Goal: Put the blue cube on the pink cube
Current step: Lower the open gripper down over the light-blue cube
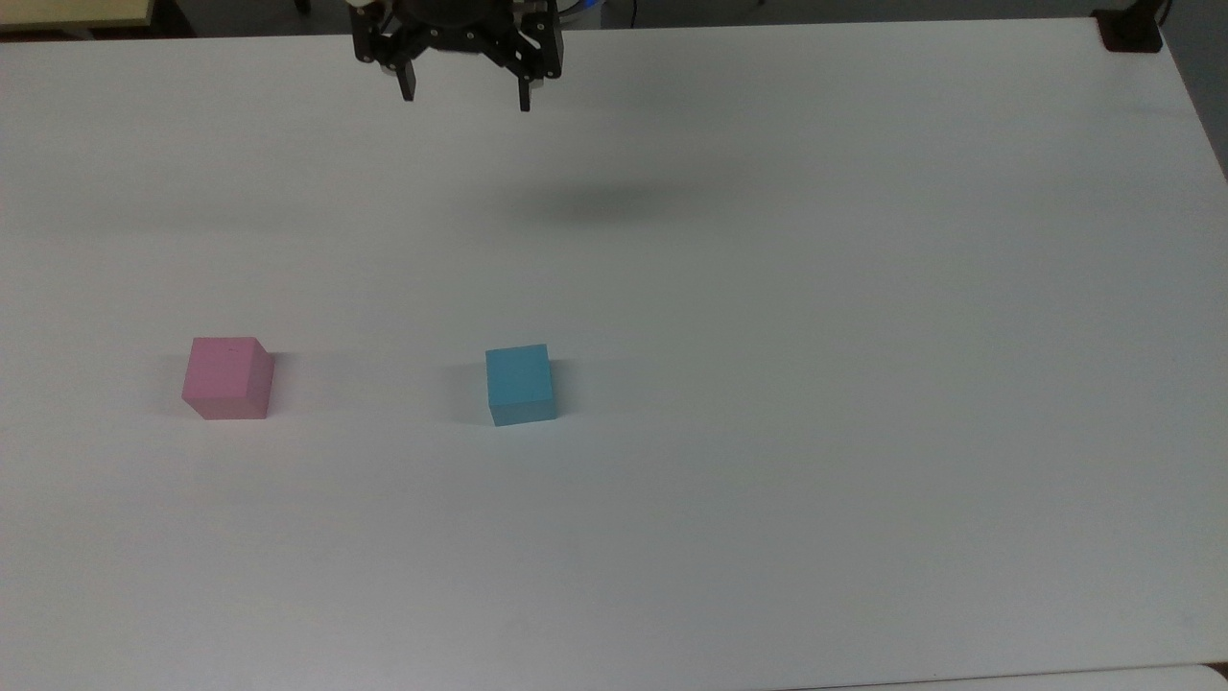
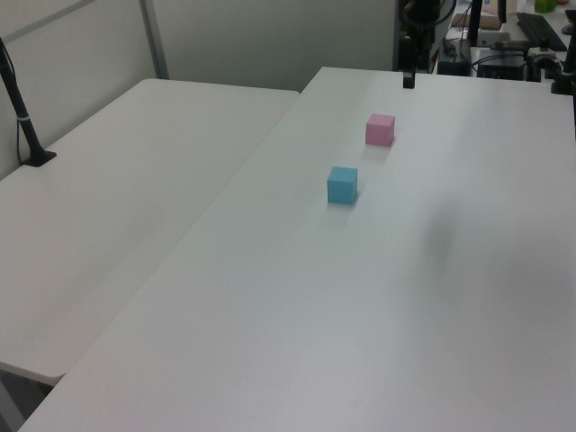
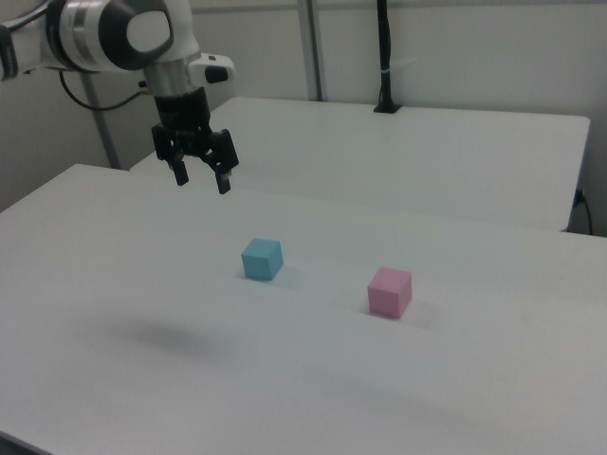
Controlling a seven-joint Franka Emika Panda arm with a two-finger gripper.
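The blue cube rests on the white table, about mid-table. The pink cube sits apart from it, to the top view's left. My gripper hangs high above the table at the top view's upper edge, well away from both cubes. Its two black fingers are spread open with nothing between them. In the left view a dark fingertip shows beyond the pink cube.
A second white table adjoins at the left view's left, with a black post on it. Equipment clutter stands past the far edge. A dark mount sits at the top view's upper right corner.
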